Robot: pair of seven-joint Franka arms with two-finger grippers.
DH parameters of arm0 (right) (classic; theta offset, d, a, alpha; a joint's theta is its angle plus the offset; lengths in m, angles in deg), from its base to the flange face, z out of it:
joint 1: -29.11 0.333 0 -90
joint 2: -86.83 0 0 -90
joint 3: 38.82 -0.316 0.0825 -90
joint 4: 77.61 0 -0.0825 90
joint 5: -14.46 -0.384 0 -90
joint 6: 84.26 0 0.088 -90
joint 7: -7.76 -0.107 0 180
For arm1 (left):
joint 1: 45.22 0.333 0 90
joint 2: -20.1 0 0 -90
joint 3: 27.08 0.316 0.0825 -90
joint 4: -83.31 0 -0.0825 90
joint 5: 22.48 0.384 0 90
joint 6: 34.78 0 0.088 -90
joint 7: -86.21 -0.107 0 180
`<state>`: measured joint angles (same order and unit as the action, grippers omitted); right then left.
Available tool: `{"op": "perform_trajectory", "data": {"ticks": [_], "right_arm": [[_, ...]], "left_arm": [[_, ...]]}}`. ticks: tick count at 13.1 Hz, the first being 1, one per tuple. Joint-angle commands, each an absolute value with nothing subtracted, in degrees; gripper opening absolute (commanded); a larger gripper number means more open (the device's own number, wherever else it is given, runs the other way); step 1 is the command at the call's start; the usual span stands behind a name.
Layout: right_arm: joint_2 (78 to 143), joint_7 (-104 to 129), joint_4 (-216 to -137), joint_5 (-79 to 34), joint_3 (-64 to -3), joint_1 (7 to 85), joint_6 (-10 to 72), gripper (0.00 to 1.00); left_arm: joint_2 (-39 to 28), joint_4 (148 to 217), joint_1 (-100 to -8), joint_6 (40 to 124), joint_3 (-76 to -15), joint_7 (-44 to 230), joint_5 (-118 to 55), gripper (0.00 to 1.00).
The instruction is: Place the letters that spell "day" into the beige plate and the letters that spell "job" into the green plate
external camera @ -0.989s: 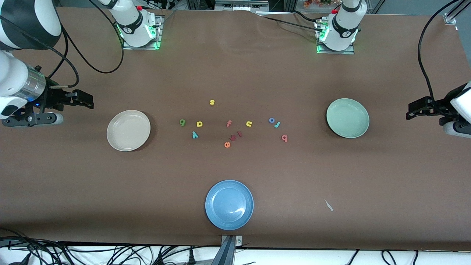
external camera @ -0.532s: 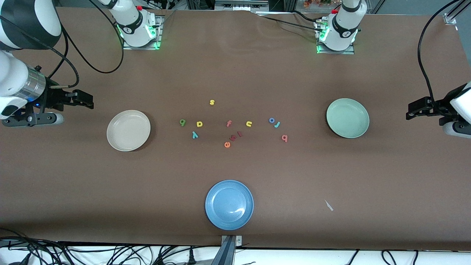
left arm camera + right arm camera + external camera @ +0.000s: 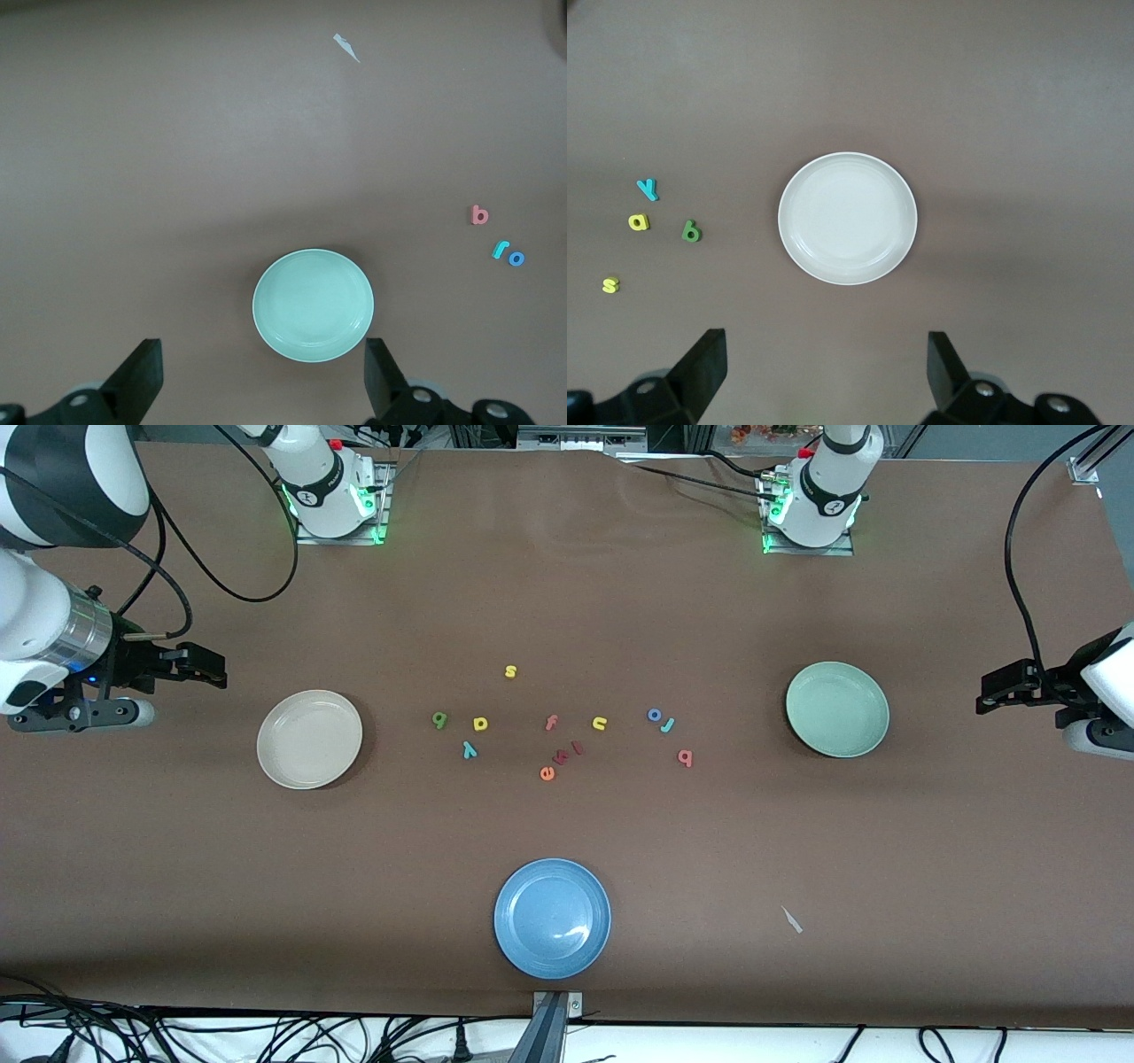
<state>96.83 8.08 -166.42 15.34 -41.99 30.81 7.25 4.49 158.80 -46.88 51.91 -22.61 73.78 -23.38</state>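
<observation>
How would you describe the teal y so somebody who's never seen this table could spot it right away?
Start at the beige plate and look toward the middle of the table, where a small cluster of three letters lies. The teal y is the one nearest the front camera, below the green b and yellow a, and the cluster's only teal piece.

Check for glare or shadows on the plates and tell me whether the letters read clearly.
Front view: a small glare spot on the blue plate, soft shadows beside the beige plate and green plate; letters tiny but colours distinct. Left wrist view: the pink b reads sharply. Right wrist view: the yellow a is clear.
</observation>
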Motion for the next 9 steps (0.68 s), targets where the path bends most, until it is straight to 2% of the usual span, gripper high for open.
{"op": "perform_trajectory", "data": {"ticks": [1,9], "right_arm": [[97.2,8.9,-165.4,14.7,-42.1,30.8,6.4,1.0],[97.3,8.9,-165.5,14.8,-42.0,30.8,6.7,1.0]], "left_arm": [[5.0,159.6,-46.8,52.0,-22.7,72.7,-23.3,1.0],[5.1,160.4,-46.8,51.9,-22.7,72.7,-23.2,0.99]]}}
